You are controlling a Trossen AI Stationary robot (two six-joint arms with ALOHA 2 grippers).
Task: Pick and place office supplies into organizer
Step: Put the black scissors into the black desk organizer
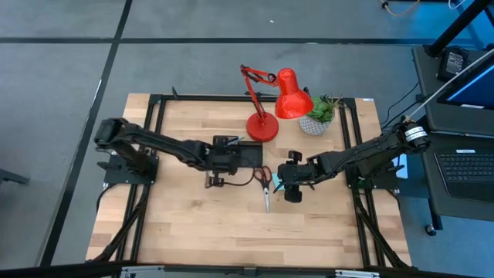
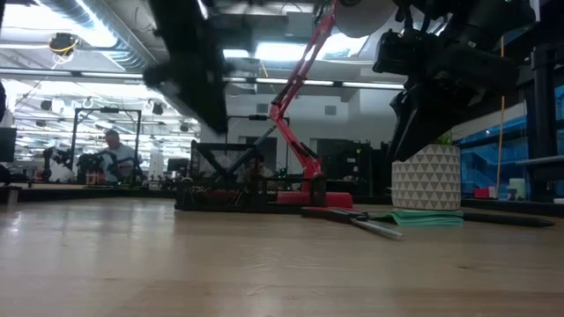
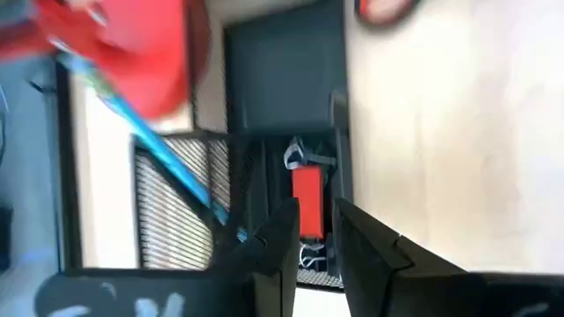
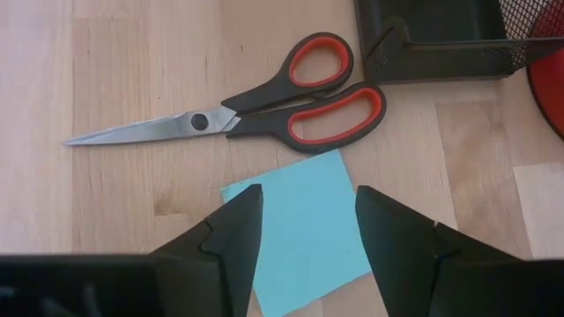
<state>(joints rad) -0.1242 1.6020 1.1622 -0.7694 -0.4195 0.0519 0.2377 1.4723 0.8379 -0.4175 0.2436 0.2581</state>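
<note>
Hovering above the cyan sticky-note pad (image 4: pixel 304 224), right gripper (image 4: pixel 307 231) with fingers spread wide to either side of the pad in the right wrist view, nothing held; pad flat on the wooden table (image 1: pixel 193 224). Just beyond the pad, touching its far edge or nearly so, red-handled scissors (image 4: pixel 264 110), closed, blades pointing away from the black organizer (image 4: pixel 432 35), handles next to the organizer's corner. Over the organizer (image 1: pixel 245 154), left gripper (image 3: pixel 315 255), fingers a narrow gap apart, a small red block (image 3: pixel 307 204) just ahead of the tips inside a compartment; cannot tell whether the fingers grip it or merely flank it. Beside that compartment, a light-blue pen (image 3: pixel 167 158) leaning through the mesh section. Behind the organizer, red desk lamp (image 1: pixel 272 104) and potted plant (image 1: pixel 318 116)
</note>
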